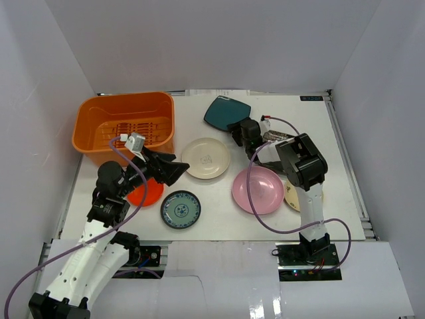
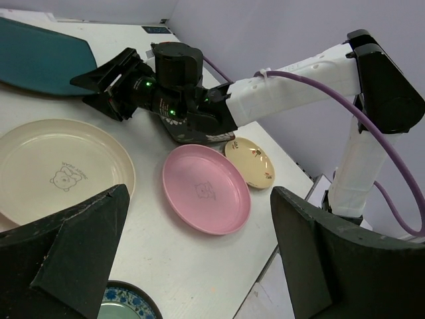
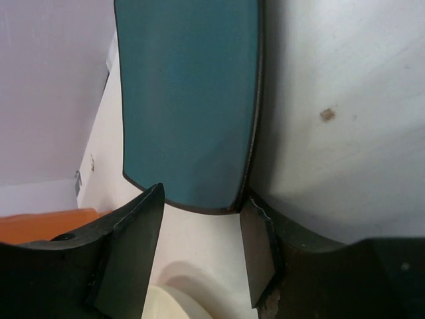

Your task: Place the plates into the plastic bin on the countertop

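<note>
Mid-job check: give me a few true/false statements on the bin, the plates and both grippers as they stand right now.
1. No plate shows inside the plastic bin. True.
2. The right gripper is shut on the pink plate. False: it is open, at a corner of the dark teal plate.
3. The left gripper holds the blue-green plate. False: it is open and empty; that plate lies on the countertop.
4. The pink plate lies beside the beige plate. True.
</note>
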Controlling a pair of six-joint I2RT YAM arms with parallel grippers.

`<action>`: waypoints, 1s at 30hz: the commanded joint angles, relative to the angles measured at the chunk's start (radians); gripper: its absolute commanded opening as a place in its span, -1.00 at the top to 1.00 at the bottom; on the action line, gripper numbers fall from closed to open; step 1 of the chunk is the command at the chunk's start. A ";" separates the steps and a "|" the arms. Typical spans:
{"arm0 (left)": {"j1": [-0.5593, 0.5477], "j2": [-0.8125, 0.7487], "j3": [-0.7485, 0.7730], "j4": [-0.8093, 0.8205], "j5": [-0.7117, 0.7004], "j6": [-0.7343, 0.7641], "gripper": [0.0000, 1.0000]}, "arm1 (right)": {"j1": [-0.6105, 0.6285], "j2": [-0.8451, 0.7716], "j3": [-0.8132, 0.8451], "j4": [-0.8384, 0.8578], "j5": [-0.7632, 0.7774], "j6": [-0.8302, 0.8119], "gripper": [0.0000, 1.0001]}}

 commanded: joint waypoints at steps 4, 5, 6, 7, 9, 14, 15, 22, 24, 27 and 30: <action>-0.003 0.020 0.042 -0.017 -0.026 0.010 -0.93 | -0.005 0.086 0.049 0.003 0.122 0.114 -0.04; -0.003 0.026 0.042 -0.017 -0.025 0.010 -0.90 | -0.008 0.092 0.055 0.006 0.127 0.114 -0.03; 0.002 0.027 0.042 -0.017 -0.025 0.010 -0.87 | -0.011 0.109 0.071 0.006 0.132 0.116 0.00; 0.003 0.029 0.042 -0.017 -0.025 0.012 -0.86 | -0.012 0.118 0.078 0.006 0.132 0.122 0.04; 0.011 0.030 0.042 -0.017 -0.025 0.013 -0.85 | -0.024 0.137 0.076 0.014 0.113 0.160 0.31; 0.015 0.038 0.040 -0.018 -0.046 0.027 -0.83 | -0.040 0.114 0.015 0.156 0.100 0.154 0.84; 0.015 0.043 0.042 -0.020 -0.058 0.030 -0.83 | -0.041 0.087 0.004 0.181 0.087 0.119 0.84; 0.015 0.121 0.101 -0.060 -0.109 0.003 -0.68 | -0.066 -0.125 -0.097 0.379 -0.066 -0.019 0.85; 0.015 0.142 0.141 -0.113 -0.126 -0.002 -0.65 | -0.077 -0.227 -0.171 0.435 -0.113 -0.039 0.85; 0.014 0.200 0.212 -0.158 -0.135 -0.023 -0.56 | -0.110 -0.346 -0.275 0.478 -0.224 -0.030 0.85; 0.014 0.272 0.261 -0.166 -0.106 -0.068 -0.48 | -0.144 -0.448 -0.380 0.535 -0.358 0.001 0.84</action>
